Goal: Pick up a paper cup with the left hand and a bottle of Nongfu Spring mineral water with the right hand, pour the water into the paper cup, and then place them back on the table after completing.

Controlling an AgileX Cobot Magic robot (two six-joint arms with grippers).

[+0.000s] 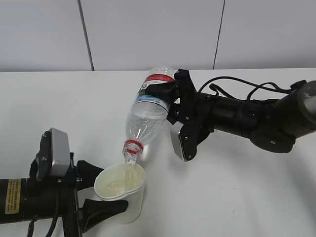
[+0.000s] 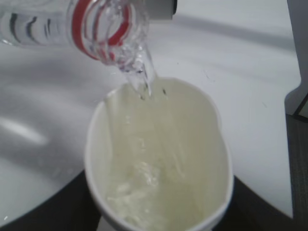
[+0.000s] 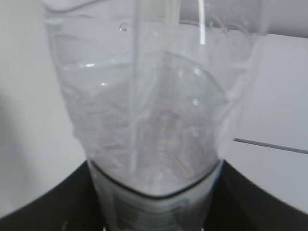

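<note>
Fingers of the left hand close around the paper cup, holding it upright just above the desk near the front edge. Directly over its rim hangs the bottle, tipped neck-down, clamped around its labelled middle by the right hand. Water falls from the bottle mouth into the cup, pooling inside. The right arm stretches in from the right, cables looping above it. White desk surface lies bare between the arms and behind them, up to the grey wall.
</note>
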